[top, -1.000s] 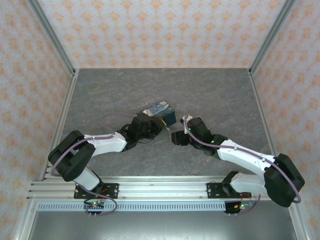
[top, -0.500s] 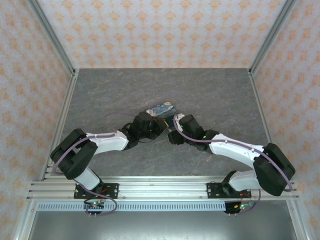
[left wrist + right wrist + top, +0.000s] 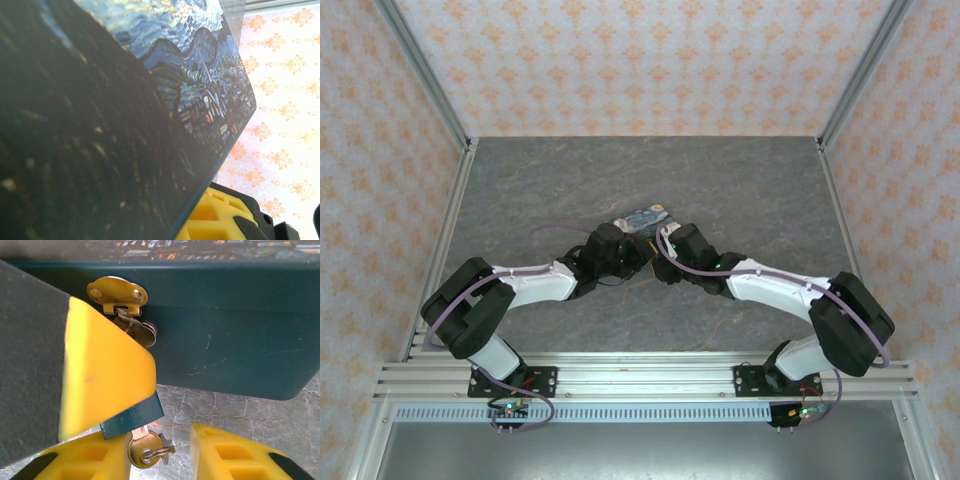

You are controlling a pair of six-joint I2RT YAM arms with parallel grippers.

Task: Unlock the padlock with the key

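Observation:
The padlock (image 3: 134, 416) is a small dark blue block hanging from a brass hasp (image 3: 117, 292) on the front of a box printed with a starry night (image 3: 645, 218) (image 3: 190, 75). My left gripper (image 3: 631, 251) is shut on the padlock, and its yellow finger (image 3: 106, 371) covers most of the lock body. A brass key (image 3: 144, 450) with a ring sticks out of the padlock's underside. My right gripper (image 3: 165, 442) (image 3: 661, 262) is open around the key: the key's head rests against one finger (image 3: 85, 460), and a gap separates it from the other finger (image 3: 230, 452).
The box sits mid-table on the grey marbled surface (image 3: 740, 190). Both arms meet in front of it. Patterned walls (image 3: 640, 60) with metal corner posts close in the back and sides, and a rail (image 3: 620, 380) runs along the near edge.
My right arm has moved left, up to the box front and my left gripper, and its jaws have narrowed around the key. The left gripper has kept its hold.

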